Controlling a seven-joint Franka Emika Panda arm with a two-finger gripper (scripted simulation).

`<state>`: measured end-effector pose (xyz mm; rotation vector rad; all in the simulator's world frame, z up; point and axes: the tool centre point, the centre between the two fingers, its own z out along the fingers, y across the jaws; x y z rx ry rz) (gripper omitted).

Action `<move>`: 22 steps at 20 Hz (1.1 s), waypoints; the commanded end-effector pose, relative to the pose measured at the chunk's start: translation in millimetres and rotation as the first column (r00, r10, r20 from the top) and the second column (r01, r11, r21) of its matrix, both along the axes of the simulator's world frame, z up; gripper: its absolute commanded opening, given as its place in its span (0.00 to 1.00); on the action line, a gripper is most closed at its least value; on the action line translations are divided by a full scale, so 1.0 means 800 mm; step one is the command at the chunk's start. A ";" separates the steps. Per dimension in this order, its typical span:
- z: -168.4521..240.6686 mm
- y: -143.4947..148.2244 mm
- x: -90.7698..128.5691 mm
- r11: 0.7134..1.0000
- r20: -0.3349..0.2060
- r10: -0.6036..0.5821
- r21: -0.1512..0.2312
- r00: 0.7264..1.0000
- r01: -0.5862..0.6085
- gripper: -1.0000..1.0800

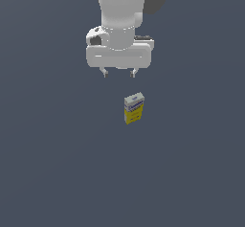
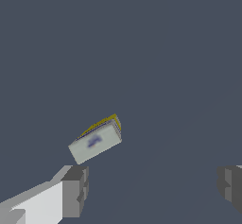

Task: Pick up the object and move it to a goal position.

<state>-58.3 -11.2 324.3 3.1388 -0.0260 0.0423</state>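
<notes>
The object is a small carton [image 1: 134,108], white on top and yellow below with dark blue print. It stands upright on the grey floor in the exterior view, a little to the exterior view's right of centre. My gripper [image 1: 119,73] hangs above and behind it, open and empty, its two short fingertips [image 1: 105,73] spread wide. In the wrist view the carton [image 2: 96,140] shows its white top, apart from the fingers [image 2: 75,190] and nearer one of them; the gripper [image 2: 153,187] is not around it.
A plain dark grey floor [image 1: 57,164] fills both views. The white arm and hand body [image 1: 119,29] rise out of the top of the exterior view.
</notes>
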 end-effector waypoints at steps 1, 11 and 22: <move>0.000 0.000 0.000 1.000 0.000 -0.004 0.000 1.000 0.004 0.96; -0.013 0.007 0.000 0.996 -0.002 -0.088 0.003 0.996 0.088 0.96; -0.043 0.024 -0.001 0.956 -0.008 -0.293 0.006 0.956 0.293 0.96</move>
